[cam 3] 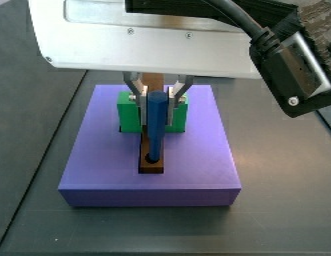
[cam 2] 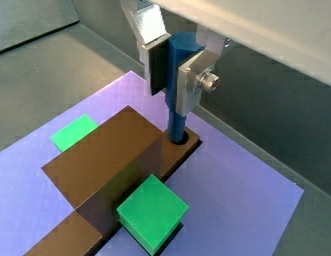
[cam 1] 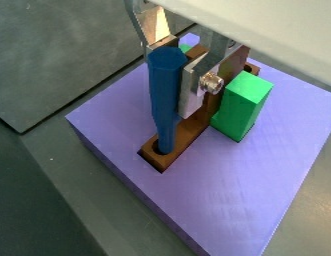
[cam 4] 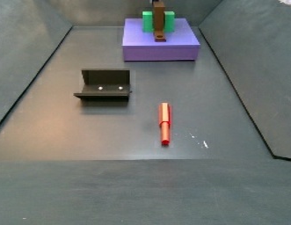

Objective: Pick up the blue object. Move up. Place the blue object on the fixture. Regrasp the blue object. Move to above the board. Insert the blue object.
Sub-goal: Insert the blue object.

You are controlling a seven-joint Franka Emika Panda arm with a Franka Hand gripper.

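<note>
From the far side view, the near stretch of the surface (cam 4: 65,185) holds nothing of mine. At about 4 o'clock from the fixture (cam 4: 103,85) lies the red peg (cam 4: 165,123), flat and well apart from it. The fixture itself stands empty, so I judge the pick-up, the rest on the fixture and the regrasp are all behind me.

Farther back, toward 12 o'clock, sits the board (cam 4: 161,44), and that is where my claw (cam 1: 181,62) is, directly above it. My fingers (cam 2: 195,75) are closed on the upper part of the blue object (cam 1: 167,95), which I hold upright. Its lower end meets the round hole at the near end of the brown bar (cam 2: 108,170); in both wrist views the tip looks just entered, with most of the peg's length above the bar. The green block (cam 1: 240,108) stands just beside the bar, at roughly 3 o'clock from the peg in a wrist view, clear of my fingers.

So I judge I am in the last step: the move above the board is done and insertion has begun. What remains is pressing the peg fully down and letting go. How deep the tip sits I cannot tell.
</note>
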